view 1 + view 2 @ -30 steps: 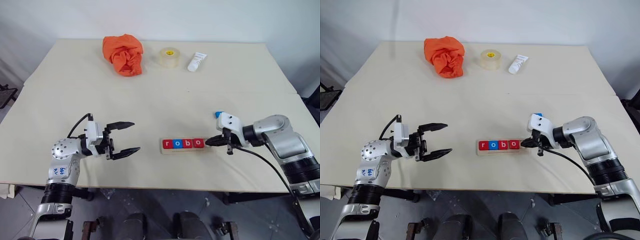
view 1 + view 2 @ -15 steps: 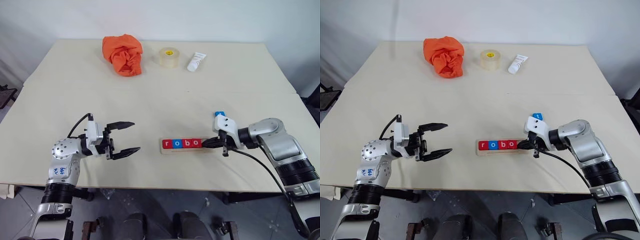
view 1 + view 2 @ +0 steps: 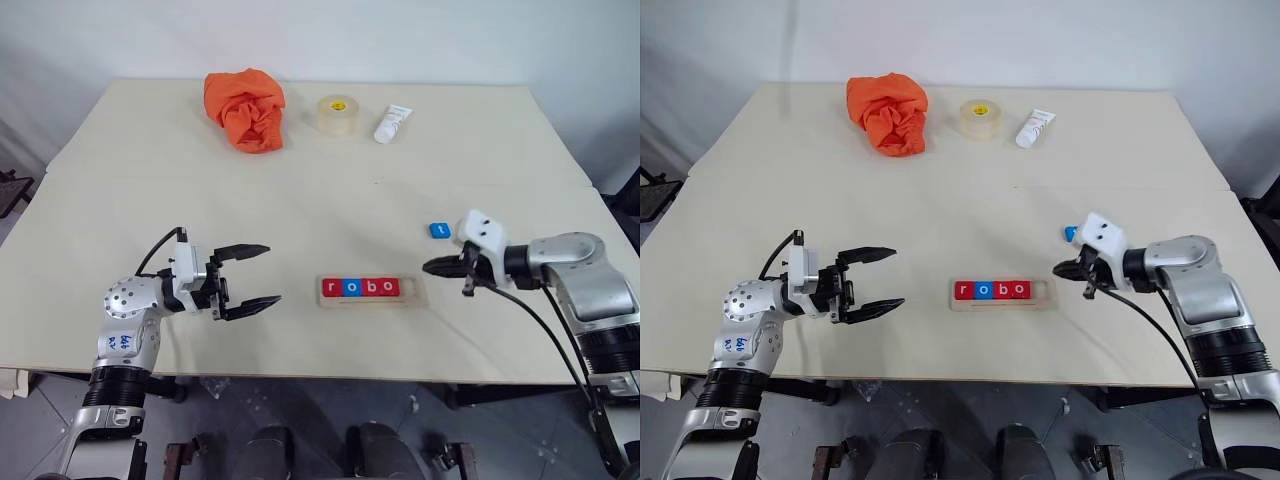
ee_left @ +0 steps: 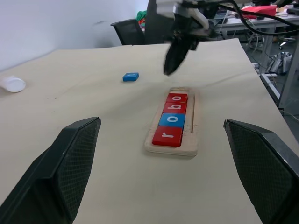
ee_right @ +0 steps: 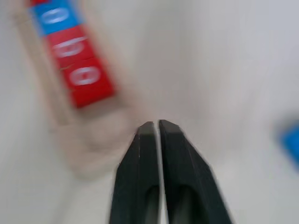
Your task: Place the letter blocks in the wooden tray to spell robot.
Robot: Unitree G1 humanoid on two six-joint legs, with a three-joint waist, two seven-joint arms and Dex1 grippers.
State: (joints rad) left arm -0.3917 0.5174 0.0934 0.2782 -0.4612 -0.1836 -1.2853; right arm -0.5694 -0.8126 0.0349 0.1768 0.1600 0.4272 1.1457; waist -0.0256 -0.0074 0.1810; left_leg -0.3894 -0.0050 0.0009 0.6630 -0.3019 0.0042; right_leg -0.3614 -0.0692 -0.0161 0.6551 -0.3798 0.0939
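The wooden tray (image 3: 412, 291) lies at the table's front centre. Four letter blocks sit in a row in it, reading r, o, b, o: red (image 3: 333, 288), blue (image 3: 351, 288), red (image 3: 370, 288), red (image 3: 389, 288). The tray's right end is bare. A fifth block, blue (image 3: 439, 230), lies flat on the table behind and to the right of the tray. My right gripper (image 3: 430, 267) hovers just right of the tray, its fingers (image 5: 145, 140) pressed together and holding nothing. My left gripper (image 3: 270, 272) stands open to the left of the tray, empty.
At the back of the table lie a crumpled orange cloth (image 3: 246, 108), a roll of clear tape (image 3: 338, 114) and a white tube (image 3: 393, 123). The table's front edge (image 3: 320, 376) runs close below the tray.
My right gripper has pulled back to the right and upward, away from the last red block at the tray's end. The four blocks sit slightly closer together. The left arm has not moved.
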